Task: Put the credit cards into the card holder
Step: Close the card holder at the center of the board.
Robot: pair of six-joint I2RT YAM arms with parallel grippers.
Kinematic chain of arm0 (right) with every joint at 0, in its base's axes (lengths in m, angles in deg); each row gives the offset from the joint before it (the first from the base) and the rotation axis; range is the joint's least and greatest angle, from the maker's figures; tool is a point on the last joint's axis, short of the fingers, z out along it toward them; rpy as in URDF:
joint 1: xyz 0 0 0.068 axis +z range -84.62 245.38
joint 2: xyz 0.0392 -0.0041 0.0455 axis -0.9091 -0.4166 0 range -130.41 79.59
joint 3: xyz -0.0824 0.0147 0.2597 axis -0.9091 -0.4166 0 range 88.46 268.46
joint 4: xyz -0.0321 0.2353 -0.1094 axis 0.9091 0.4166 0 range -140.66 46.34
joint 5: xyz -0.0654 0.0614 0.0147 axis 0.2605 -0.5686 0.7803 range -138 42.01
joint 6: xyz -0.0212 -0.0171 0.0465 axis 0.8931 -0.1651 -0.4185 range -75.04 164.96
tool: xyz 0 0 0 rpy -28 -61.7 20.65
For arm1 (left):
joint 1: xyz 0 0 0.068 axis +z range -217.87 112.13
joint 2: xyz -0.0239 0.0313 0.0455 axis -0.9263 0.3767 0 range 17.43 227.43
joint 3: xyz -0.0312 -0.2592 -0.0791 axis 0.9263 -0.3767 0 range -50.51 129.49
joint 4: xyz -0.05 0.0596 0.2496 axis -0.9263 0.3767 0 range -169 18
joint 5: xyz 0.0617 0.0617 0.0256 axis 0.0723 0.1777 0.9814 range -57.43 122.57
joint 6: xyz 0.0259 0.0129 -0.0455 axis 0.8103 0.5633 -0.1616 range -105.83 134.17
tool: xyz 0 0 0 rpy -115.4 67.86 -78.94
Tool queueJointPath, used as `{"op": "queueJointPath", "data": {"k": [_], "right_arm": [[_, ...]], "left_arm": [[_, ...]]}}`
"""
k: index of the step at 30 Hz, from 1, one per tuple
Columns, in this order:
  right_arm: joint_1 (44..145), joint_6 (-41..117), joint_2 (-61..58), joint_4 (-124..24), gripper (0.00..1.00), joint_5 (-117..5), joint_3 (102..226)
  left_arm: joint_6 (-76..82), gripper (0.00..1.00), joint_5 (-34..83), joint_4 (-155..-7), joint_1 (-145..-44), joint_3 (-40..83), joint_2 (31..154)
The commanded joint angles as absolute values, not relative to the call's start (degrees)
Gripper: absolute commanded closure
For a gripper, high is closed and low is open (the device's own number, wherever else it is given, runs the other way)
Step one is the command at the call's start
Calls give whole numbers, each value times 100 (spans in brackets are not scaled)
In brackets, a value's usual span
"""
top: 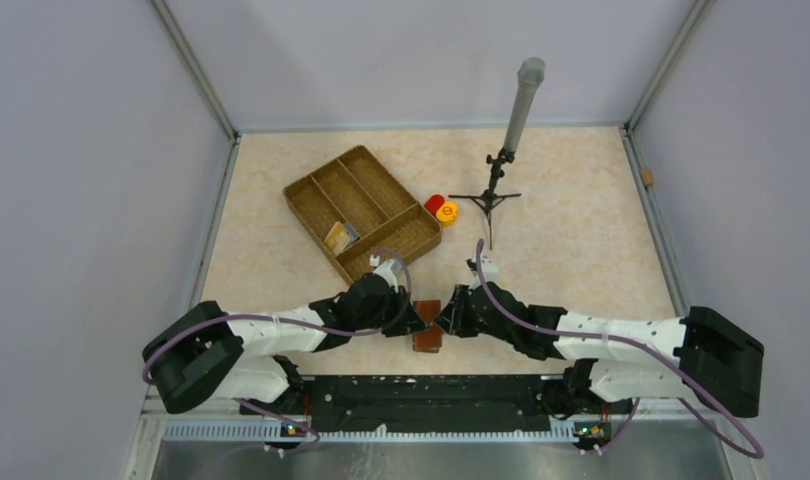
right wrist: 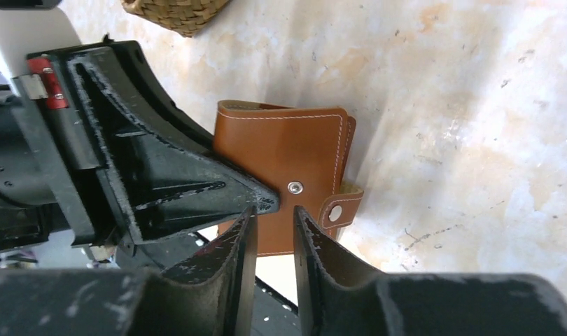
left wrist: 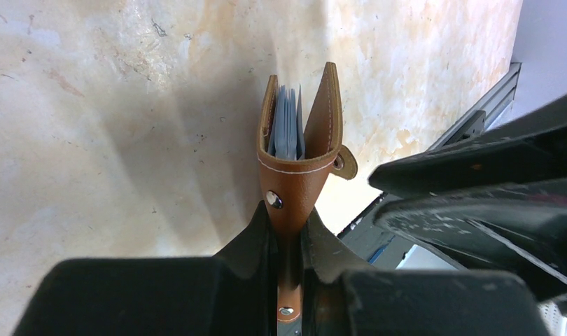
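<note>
Plainly, the left gripper (left wrist: 288,211) clamped the small reddish-brown leather folding card holder (left wrist: 298,175) by the middle of its left side. Whether the holder rested on the pale marbled table (left wrist: 127,105) was unclear. Pale blue-grey credit cards (left wrist: 286,129) stood inside its gaping mouth, their number hard to count. The right gripper (right wrist: 275,213) stood narrowly parted beside the snap, with nothing between its fingers. A yellowish item (top: 341,236) in the divided wicker tray (top: 323,170) was too small to identify.

Desk (top: 581,250) topped in mottled beige, lit evenly | enclosed on three sides by plain pale grey walls (top: 81,150) | walls framed by metal corner posts (top: 193,65) | slotted rail (top: 431,432) fixed along near edge
</note>
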State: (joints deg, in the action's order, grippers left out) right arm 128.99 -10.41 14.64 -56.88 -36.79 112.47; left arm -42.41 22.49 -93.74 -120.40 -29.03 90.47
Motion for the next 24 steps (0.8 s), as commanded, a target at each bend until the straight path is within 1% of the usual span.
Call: {"op": "queueJointPath", "data": {"k": [1,4,6,8,12,16,20,24], "right_arm": [[13043,-860,1713,-4440,72,-3211,11825],[13046,-873,1569,-4169,64,-3159,11981],[13047,-841,1365,-4059,63,-3165,12132],[13044,-852,1129,-3862,63,-3147,12308],[13053,-865,784,-3787,71,-3190,12483],[13052,-914,787,-3922,81,-3194,12444],[13058,-967,801,-3912,85,-3121,12384],[13053,-979,696,-3958,86,-3146,12403]], "left_arm": [[-4059,100,2299,-9191,-12034,-2721,9143],[-4050,100,2300,-9174,-12034,-2701,9157],[-4050,100,2299,-9166,-12034,-2695,9156],[-4050,100,2297,-9154,-12034,-2695,9159],[-4050,100,2294,-9154,-12034,-2693,9158],[-4041,100,2291,-9147,-12034,-2687,9161],[-4041,100,2290,-9148,-12034,-2683,9164],[-4041,100,2290,-9140,-12034,-2687,9149]]}}
